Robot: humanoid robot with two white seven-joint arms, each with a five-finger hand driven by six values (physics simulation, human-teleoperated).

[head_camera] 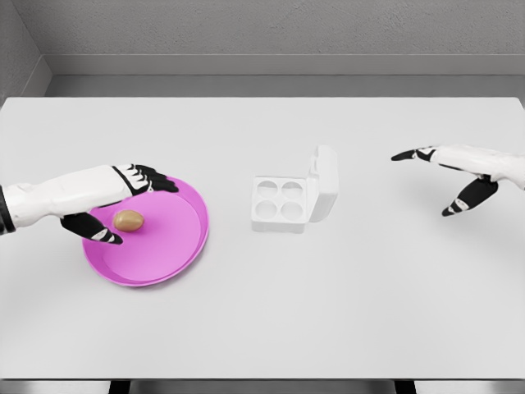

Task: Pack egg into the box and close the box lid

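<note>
Head view, the only view given: white table (262, 320) seen from above, reaching from the bottom edge to a grey wall at the back. On the left side lies a round pink plate (164, 254) with a low rim. One brown egg (129, 220) rests on its left part, lying on its side. The left robot hand (123, 201) comes in from the left edge and is cupped over the egg, black fingers (152, 176) stretched above it and the thumb (102, 235) below it; the fingers bracket the egg without visibly closing on it, so the hand reads as released and holding nothing. Near the middle of the table, well apart from the plate, stands a small white egg box (279, 203) with four round hollows, all of them vacant. Its lid (326, 182) is hinged on the right side and stands upright, wide open. The right robot hand (459, 176) hangs above the table at the far right, fingers spread, holding nothing and well apart from the box. By my judgement the task is at its very start: the egg is not yet grasped, so lifting it, carrying it to the box, seating it in a hollow and folding the lid down all remain to be done.
</note>
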